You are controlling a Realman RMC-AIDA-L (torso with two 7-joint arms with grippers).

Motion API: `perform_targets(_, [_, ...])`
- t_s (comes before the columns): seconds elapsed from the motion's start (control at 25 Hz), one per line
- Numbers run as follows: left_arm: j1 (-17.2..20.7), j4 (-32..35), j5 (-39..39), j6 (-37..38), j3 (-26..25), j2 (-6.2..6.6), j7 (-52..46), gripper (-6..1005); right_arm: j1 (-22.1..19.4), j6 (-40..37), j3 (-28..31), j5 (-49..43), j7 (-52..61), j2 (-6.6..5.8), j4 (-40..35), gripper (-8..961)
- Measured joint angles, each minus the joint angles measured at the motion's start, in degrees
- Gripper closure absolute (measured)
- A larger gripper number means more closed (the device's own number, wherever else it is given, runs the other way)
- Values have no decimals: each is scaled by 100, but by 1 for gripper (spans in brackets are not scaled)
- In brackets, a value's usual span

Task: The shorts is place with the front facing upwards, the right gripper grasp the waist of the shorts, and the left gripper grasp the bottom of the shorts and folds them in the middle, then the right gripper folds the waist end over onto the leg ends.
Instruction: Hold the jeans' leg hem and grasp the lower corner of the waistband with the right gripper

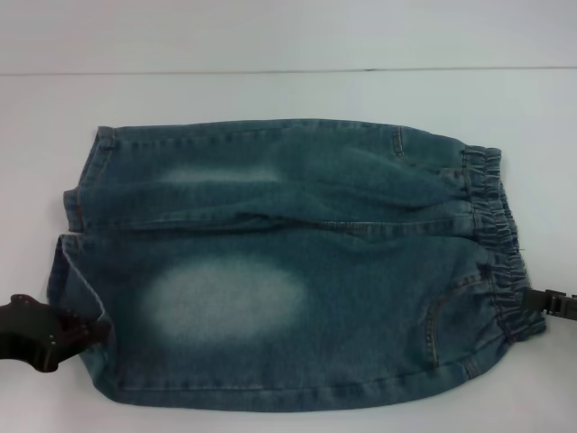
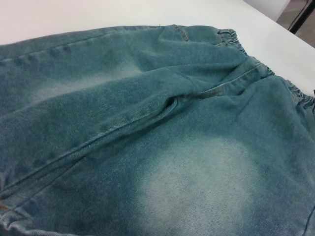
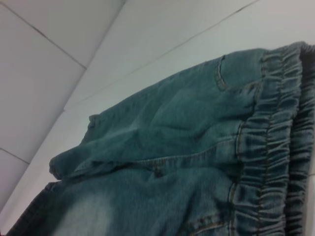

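Note:
Blue denim shorts lie flat on the white table, front up. The elastic waist points right and the leg ends point left. My left gripper sits at the hem of the near leg, at its lower left corner, touching the cloth. My right gripper is at the near end of the waist, against its edge. The left wrist view looks along the shorts toward the waist. In the right wrist view the gathered waistband is close up.
White table surface surrounds the shorts on all sides, with a seam line running across the far part. A dark object stands beyond the table's far corner in the left wrist view.

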Motion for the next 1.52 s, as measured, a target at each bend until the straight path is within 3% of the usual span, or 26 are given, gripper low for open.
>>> perform_targets(0.56, [-11,-23,-4,-13,-5,0,2,962,105,154,-298,1,379,-5,0,36])
perform_targets(1.52, [-40,-87,-4,-36,75,0,7,961,125,333,-301,-37,532,-13,-43,37])
